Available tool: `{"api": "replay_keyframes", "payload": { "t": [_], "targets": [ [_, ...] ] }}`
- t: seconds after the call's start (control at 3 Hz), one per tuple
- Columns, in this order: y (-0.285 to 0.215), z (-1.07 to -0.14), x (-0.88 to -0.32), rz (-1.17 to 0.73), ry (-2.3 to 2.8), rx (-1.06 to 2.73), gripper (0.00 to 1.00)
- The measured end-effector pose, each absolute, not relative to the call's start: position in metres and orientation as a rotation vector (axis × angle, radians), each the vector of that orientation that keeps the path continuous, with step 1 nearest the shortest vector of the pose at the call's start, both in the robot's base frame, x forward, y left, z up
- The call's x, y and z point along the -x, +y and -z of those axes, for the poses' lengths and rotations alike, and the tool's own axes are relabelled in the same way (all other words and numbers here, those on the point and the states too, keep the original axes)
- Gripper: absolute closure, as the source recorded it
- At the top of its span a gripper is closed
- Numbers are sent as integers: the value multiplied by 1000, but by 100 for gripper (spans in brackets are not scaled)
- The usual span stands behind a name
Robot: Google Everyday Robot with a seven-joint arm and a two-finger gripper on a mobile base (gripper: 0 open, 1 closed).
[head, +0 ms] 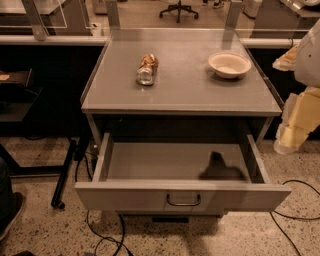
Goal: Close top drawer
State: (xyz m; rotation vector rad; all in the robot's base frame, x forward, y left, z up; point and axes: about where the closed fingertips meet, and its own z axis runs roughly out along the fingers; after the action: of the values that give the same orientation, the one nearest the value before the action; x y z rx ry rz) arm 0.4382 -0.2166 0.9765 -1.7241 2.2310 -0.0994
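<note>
The top drawer point(182, 196) is a wide, shallow grey metal drawer, pulled far out from under the grey table point(180, 95). Its inside point(165, 161) holds nothing except a dark shadow at the right. A small dark wire handle point(183, 201) sits at the centre of its flat front panel. No lower drawers show beneath it. My gripper point(292, 131) hangs at the right edge of the view on the pale arm. It is beside the table's right front corner, above and to the right of the drawer's right side, and touches nothing.
A drink can lies on the tabletop, and a white bowl point(229, 64) stands at its back right. Cables point(300, 220) run over the speckled floor. A black stand leg point(64, 176) is at the left. An office chair point(178, 9) stands behind.
</note>
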Motion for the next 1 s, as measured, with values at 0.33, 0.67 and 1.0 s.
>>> {"api": "replay_keyframes", "payload": {
  "t": [0.33,0.67,1.0],
  "targets": [
    [-217,-976,-438,99,2231,1724,0],
    [-217,-977,-438,99,2231,1724,16],
    [-217,-977,-438,100,2231,1724,46]
  ]
}}
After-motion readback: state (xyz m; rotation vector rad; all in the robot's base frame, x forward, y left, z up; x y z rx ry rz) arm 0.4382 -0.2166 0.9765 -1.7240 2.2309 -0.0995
